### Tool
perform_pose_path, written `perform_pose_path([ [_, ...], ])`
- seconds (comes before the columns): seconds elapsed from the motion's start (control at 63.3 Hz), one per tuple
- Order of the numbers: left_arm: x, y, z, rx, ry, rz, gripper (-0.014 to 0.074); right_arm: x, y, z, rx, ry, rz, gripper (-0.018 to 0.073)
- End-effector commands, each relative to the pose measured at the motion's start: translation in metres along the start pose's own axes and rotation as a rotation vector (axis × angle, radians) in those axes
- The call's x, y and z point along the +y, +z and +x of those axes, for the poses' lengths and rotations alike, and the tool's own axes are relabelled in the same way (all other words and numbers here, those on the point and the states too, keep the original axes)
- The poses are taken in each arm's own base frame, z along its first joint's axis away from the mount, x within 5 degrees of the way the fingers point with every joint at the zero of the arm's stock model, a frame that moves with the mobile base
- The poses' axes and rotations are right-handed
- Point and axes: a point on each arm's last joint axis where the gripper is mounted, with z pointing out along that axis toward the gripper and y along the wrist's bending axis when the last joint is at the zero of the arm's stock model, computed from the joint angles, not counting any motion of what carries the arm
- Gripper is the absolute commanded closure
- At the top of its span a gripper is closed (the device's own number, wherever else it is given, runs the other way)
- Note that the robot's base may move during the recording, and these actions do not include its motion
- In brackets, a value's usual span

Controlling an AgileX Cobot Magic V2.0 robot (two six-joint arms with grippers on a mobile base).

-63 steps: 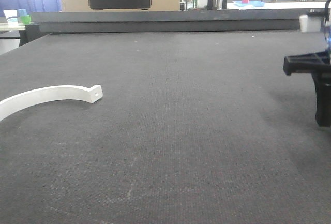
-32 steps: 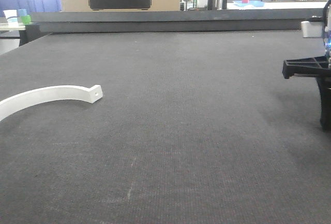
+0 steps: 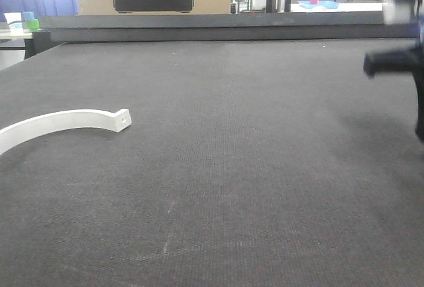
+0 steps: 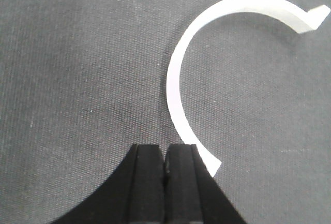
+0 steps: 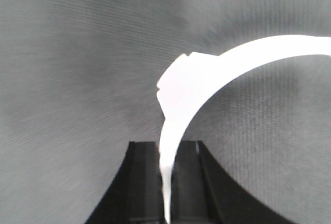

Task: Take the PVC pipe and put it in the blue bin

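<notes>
Right side. The right gripper (image 5: 168, 149) is pinching the PVC pipe (image 5: 248, 53) edge-on between its fingers, close to the squared end. The rest of the arc is sweeping out to the side, clear of the dark mat (image 3: 252, 168). In the front view that arm is only a blurred shape at the table's right edge.

Left side. The left gripper (image 4: 164, 154) is hovering over the mat with its fingers pressed together, gripping nothing. A second white arc (image 4: 176, 89) is lying flat just beside its tips, at the near left of the table.

Handling, my judgement. The piece is looking light and stiff, a thin strip that is holding its curve with no sag. The plastic is smooth, so it is probably slippery against the pads. Gripped at one end, the long free arc is acting as a lever and could swivel in the pinch on a quick swing. A hold nearer mid-arc would balance better, and the flat faces are giving the pads the best bite. It is unlikely to break if dropped.

I am not making out the blue bin with any certainty.
</notes>
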Motion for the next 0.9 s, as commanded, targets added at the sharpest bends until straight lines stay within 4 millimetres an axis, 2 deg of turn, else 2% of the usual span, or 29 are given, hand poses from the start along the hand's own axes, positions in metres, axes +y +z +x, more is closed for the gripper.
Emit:
perform_pose_path([
  [0.0, -0.001, 0.002, -0.016, 0.045, 0.020, 0.000, 0.0708, 0.001, -0.024, 0.004, -0.072, -0.041, -0.013, 0.0728],
  [0.126, -0.002, 0.022, -0.038, 0.117, 0.070, -0.001, 0.0708, 0.000, -0.043, 0.008, -0.149, -0.042, -0.040, 0.0728],
  [0.269, -0.004, 0.044, -0.053, 0.149, 0.065, 0.005, 0.0708, 0.000, -0.047, 0.009, -0.166, -0.042, -0.045, 0.0728],
  [0.443, -0.019, 0.075, -0.057, 0.200, 0.167, -0.028, 0.0708, 0.000, -0.046, 0.007, -0.171, -0.042, -0.047, 0.0728],
  [0.664, -0.031, 0.095, -0.056, 0.215, 0.186, -0.033, 0.0705, 0.001, -0.046, 0.006, -0.183, -0.042, -0.052, 0.0728],
  [0.759, -0.030, 0.100, -0.055, 0.230, 0.203, -0.049, 0.0647, 0.001, -0.046, 0.006, -0.183, -0.042, -0.052, 0.0728],
  [0.885, -0.030, 0.100, -0.056, 0.229, 0.204, -0.051, 0.0500, 0.001, -0.046, 0.006, -0.183, -0.042, -0.052, 0.0728],
])
